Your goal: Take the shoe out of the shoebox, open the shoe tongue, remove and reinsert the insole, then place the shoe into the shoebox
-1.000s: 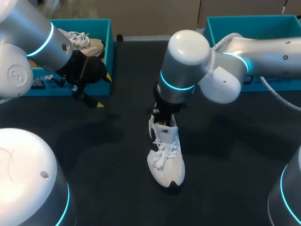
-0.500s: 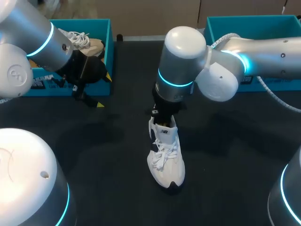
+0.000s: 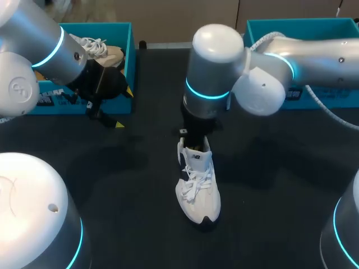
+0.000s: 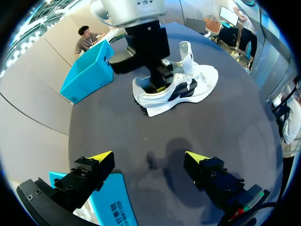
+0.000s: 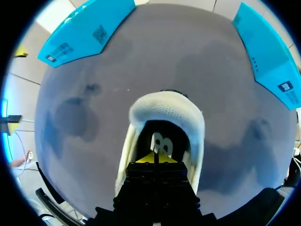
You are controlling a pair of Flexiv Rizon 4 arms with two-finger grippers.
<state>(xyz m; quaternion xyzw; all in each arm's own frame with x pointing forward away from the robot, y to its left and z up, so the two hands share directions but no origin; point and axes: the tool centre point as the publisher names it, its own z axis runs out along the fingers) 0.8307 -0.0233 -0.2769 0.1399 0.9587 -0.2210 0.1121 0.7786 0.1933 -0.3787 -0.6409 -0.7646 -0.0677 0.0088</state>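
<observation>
- Two claws, one shoe: the shoe (image 3: 197,182) stands upright on the dark surface (image 3: 112,185) near the middle, toe towards me, out of either box and well apart from both.
- My right claw (image 5: 154,159) points down into the shoe's mouth at the heel end. Its yellow tips are drawn narrow, nearly touching.
- I cannot tell whether those tips pinch the insole. The inside of the shoe is dark and shows only a pale mark ahead of the tips.
- My left claw (image 4: 149,157) hangs wide and empty above the surface, just beside the left box (image 3: 126,56), which has a second shoe (image 3: 98,50) in it. The right box (image 3: 263,25) sits at the far right, behind my right arm.
- I judge the step in hand to be the insole work: the shoe is out and the right claw is already down inside.
- If the insole is caught, the next move calls for a straight lift clear of the collar. The light shoe may rise or tip with it, so my left claw would do well to pin the toe first.
- If it is not caught, the tips need to part a little and close again on the insole's heel edge.
</observation>
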